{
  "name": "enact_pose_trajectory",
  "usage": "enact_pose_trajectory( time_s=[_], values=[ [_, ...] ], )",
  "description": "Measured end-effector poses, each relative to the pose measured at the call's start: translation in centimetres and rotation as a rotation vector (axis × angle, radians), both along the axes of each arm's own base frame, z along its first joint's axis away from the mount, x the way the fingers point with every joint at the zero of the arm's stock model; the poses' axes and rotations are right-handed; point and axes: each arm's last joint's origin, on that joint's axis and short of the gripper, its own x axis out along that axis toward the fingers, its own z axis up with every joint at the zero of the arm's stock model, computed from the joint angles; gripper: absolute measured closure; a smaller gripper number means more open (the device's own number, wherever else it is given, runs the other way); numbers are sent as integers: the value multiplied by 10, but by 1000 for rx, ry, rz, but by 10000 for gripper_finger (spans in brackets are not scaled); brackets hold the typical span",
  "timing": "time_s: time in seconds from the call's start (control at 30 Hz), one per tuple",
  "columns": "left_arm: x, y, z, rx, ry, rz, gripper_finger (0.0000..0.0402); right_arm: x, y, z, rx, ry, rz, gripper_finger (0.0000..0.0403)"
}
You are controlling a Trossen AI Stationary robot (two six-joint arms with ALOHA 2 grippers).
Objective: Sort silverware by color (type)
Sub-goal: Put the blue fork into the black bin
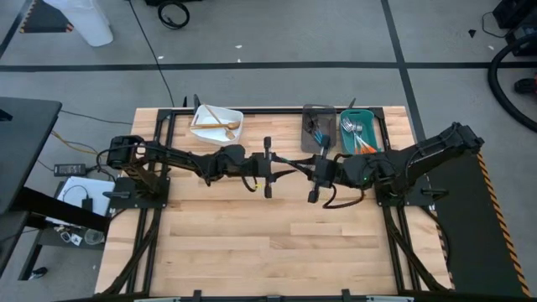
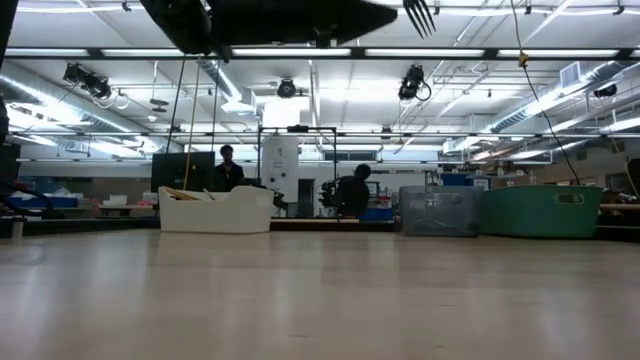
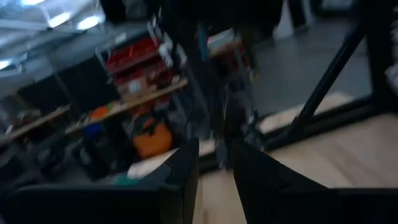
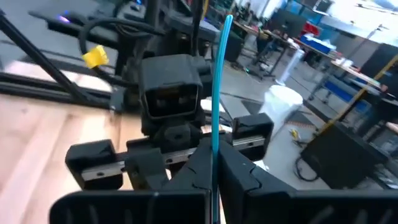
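Both arms meet mid-desk, raised above the desk [image 1: 277, 243]: the right pincer [image 4: 213, 163] is clamped on a blue-handled fork [image 4: 219, 81] standing upright, tines [image 2: 420, 15] visible at the top of the low view, with the left pincer [image 3: 214, 163] facing it just to its left, fingers slightly apart and holding nothing. Along the far edge: gold utensils [image 1: 220, 120] in the white bin [image 1: 201, 132], blue-handled ones [image 1: 317, 132] in the grey bin [image 1: 308, 113], orange-handled ones [image 1: 361, 143] in the teal bin [image 1: 376, 117].

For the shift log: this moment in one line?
right gripper: shut on blue-handled fork | left gripper: open, facing it mid-table | grey bin: behind
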Motion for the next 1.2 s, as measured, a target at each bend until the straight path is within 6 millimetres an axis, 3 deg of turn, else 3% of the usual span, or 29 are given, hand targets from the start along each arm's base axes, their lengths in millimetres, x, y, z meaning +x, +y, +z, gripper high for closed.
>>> enact_pose_trajectory(
  time_s=[0.27, 0.9, 1.03, 1.2],
  values=[
    [-1, 4, 7, -18, -67, -111, 298, -2, 1, 15, 47, -128, 70, 387],
    [-3, 5, 16, 81, -170, -97, 302, 7, -22, 24, 144, -250, 117, 386],
    [-2, 5, 18, 80, -169, -96, 326, 8, -27, 24, 156, -253, 121, 385],
    [-2, 5, 18, 71, -169, -97, 383, 8, -28, 24, 179, -258, 120, 384]
  ],
)
